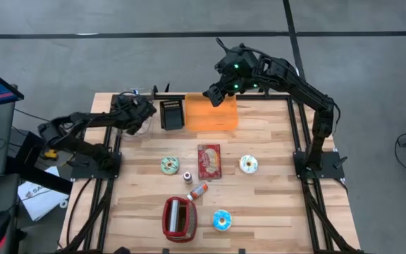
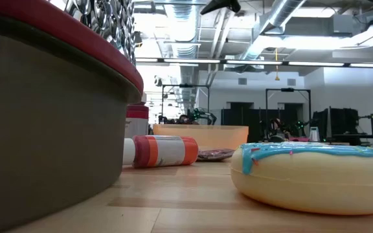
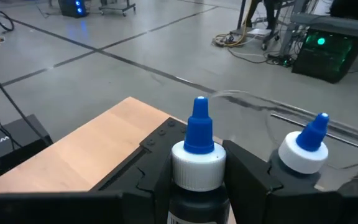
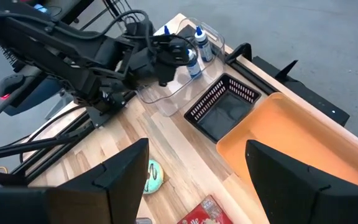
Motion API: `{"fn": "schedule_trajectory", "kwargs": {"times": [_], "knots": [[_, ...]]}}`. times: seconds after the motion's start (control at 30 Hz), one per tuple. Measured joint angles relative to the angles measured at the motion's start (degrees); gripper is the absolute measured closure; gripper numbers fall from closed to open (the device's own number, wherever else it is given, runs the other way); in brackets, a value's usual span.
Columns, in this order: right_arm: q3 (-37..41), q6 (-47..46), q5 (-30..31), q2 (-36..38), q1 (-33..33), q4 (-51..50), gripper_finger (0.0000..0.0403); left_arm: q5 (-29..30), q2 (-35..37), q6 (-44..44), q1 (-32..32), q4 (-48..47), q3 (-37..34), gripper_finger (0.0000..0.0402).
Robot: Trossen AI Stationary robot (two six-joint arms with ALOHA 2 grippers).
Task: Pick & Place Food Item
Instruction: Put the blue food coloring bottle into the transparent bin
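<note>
My left gripper (image 1: 144, 113) is at the table's far left corner, shut on a dark bottle (image 3: 196, 165) with a white cap and a blue nozzle. A second bottle of the same kind (image 3: 306, 146) stands close beside it, inside a clear tray (image 4: 166, 93). My right gripper (image 4: 197, 180) hangs open, high over the orange bin (image 1: 213, 114), with nothing between its fingers. On the table lie a green-iced donut (image 1: 169, 165), a white-iced donut (image 1: 249, 164), a blue-iced donut (image 2: 313, 175) and a red packet (image 1: 208, 161). My left gripper pinches the bottle's dark body (image 3: 194, 202) just below the white cap, one finger on each side. The fingers come nearly level from the table's left side. The bottle stands upright in the hold, over the clear tray; the gripper hides whether its base rests on anything.
A black mesh basket (image 1: 172, 113) stands between the clear tray and the orange bin. A red-rimmed container sits near the front edge, an orange-and-white tube (image 1: 198, 191) lies near it, and a small jar (image 1: 187, 176) stands by the packet.
</note>
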State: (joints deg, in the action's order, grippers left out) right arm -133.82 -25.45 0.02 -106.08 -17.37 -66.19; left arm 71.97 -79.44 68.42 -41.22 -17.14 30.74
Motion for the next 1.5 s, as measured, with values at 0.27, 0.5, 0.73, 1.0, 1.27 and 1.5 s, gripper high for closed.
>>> {"fn": "schedule_trajectory", "kwargs": {"times": [0.27,0.5,0.73,1.0,1.27,1.5], "knots": [[0.0,-1.0,0.0,0.0,0.5,0.0,0.0145,1.2,-5.6,0.0,-0.1,6.1,0.0,0.0289],[0.0,-1.9,0.0,0.0,1.3,0.0,0.0145,1.8,-8.7,0.0,-1.8,7.3,0.0,0.0289],[0.0,-2.6,0.0,0.0,1.6,0.0,0.0145,3.5,-8.8,0.0,-2.3,7.3,0.0,0.0289],[0.0,-3.0,0.0,0.0,1.7,0.0,0.0145,3.4,-8.8,0.0,-2.3,7.4,0.0,0.0258],[0.0,-2.9,0.0,0.0,1.9,0.0,0.0145,2.8,-8.8,0.0,-1.7,7.4,0.0,0.0281],[0.0,-2.7,0.0,0.0,1.9,0.0,0.0145,2.4,-8.3,0.0,-0.2,7.2,0.0,0.025]]}}
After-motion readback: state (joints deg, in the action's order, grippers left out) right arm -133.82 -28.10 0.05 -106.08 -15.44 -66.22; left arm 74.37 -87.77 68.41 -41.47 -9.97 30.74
